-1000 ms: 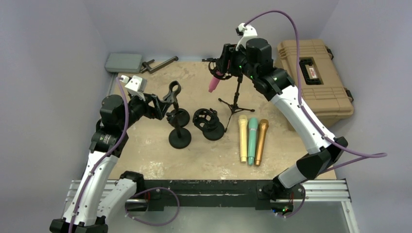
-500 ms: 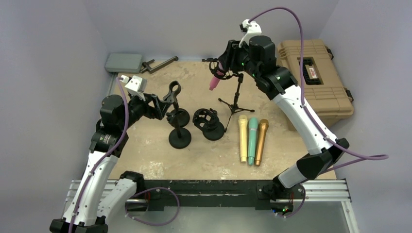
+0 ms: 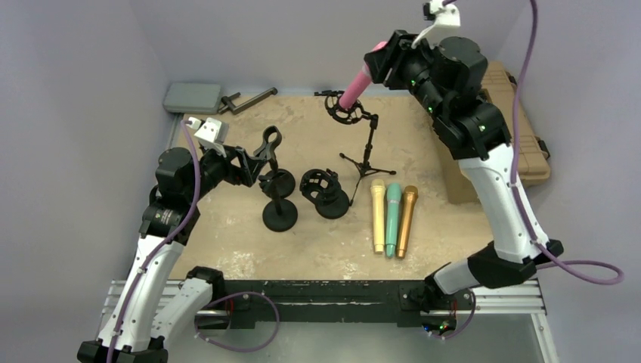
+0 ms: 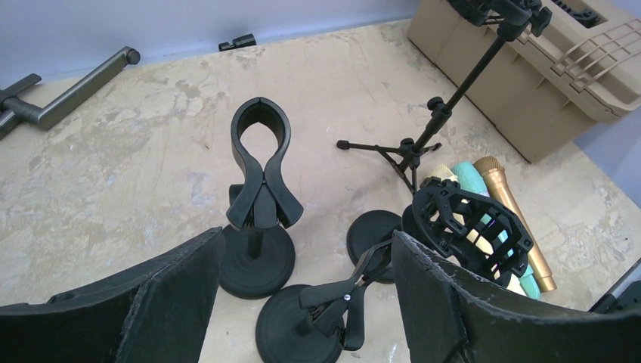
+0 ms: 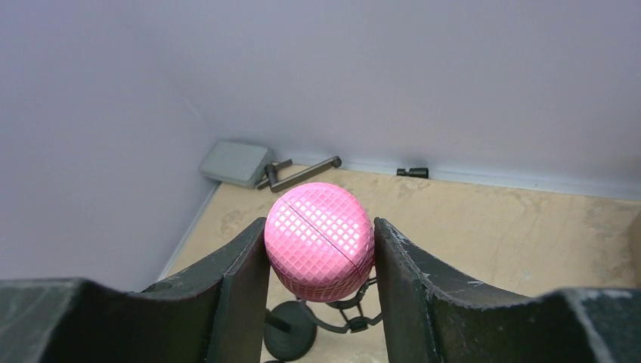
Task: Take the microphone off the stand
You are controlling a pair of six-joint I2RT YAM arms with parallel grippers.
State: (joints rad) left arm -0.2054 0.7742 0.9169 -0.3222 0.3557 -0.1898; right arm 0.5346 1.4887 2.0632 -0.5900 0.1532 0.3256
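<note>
The right tool (image 5: 320,249) is closed on the mesh head of the pink microphone (image 3: 355,83), a finger (image 5: 242,287) pressed to each side; it holds the microphone high over the table (image 3: 227,242), slanting, with the handle pointing down and away from the tool; the handle's end is at the ring mount (image 3: 342,108) on top of the tripod stand (image 3: 365,155), and whether it sits in the ring or is just clear of it cannot be told; the tripod's legs are spread on the table below and ahead of the tool; the tan case (image 3: 533,144) lies under the tool's own arm, on its outer side.

The left tool (image 4: 302,272) is held nearly level above the table with its jaws wide apart and nothing between them; just ahead of it stand two round-based clip stands, one upright (image 4: 261,189) and one with its clip tipped over (image 4: 325,310); by its right finger is a third base carrying a basket mount (image 4: 472,227); these crowd the space between this tool and the tripod stand; beyond the basket mount three microphones lie side by side, cream (image 3: 377,215), green (image 3: 392,219) and gold (image 3: 407,221); farthest off, by the back wall, are a grey box (image 3: 193,97) and a metal bar (image 3: 249,100).
</note>
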